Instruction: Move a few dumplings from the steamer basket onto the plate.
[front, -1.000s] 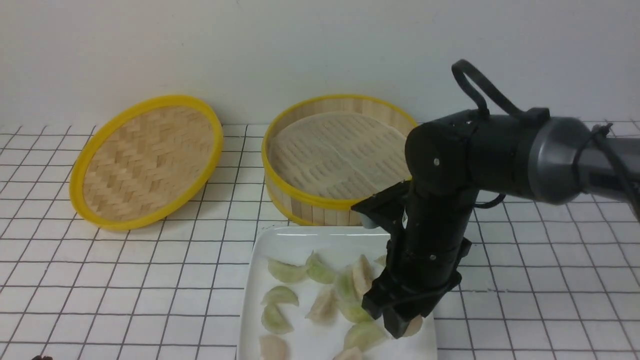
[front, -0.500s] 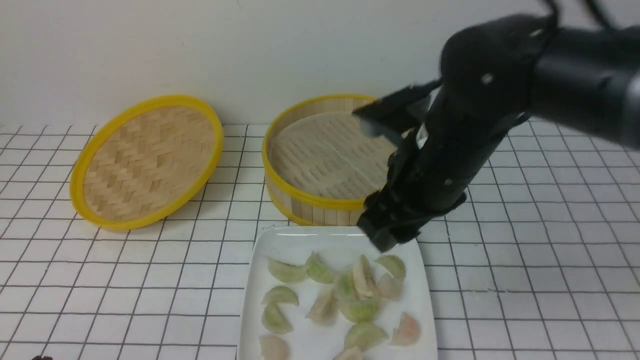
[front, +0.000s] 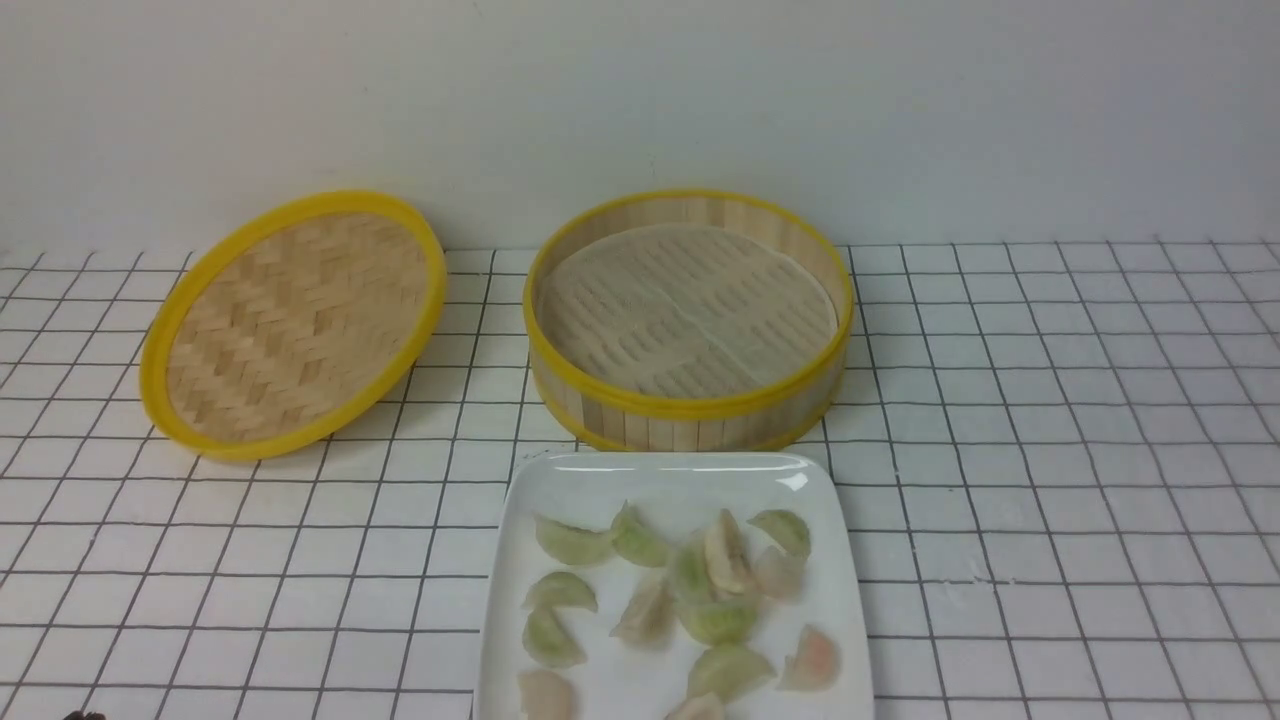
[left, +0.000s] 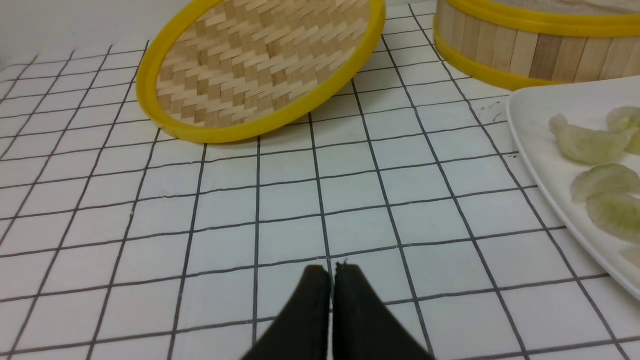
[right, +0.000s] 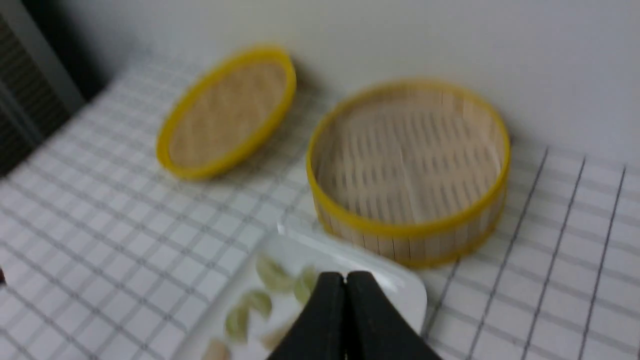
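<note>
Several dumplings (front: 700, 590), pale green and pinkish-white, lie scattered on the white plate (front: 660, 480) at the table's front middle. Behind the plate stands the steamer basket (front: 690, 405); only its white perforated liner shows inside. Neither arm appears in the front view. In the left wrist view my left gripper (left: 332, 270) is shut and empty, low over the grid tablecloth, left of the plate (left: 535, 145). In the blurred right wrist view my right gripper (right: 345, 276) is shut and empty, high above the plate (right: 400, 285), with the basket (right: 410, 230) beyond it.
The shallow woven lid (front: 290, 320) with a yellow rim leans tilted at the back left, also seen as the lid (left: 260, 70) in the left wrist view. A pale wall runs close behind the lid and the basket. A white tablecloth with a black grid (front: 1050, 450) covers the table.
My right arm rose from the plate's right front corner, passed in front of the basket and left the front view. Its gripper closed empty. One pinkish dumpling now lies where it had been.
</note>
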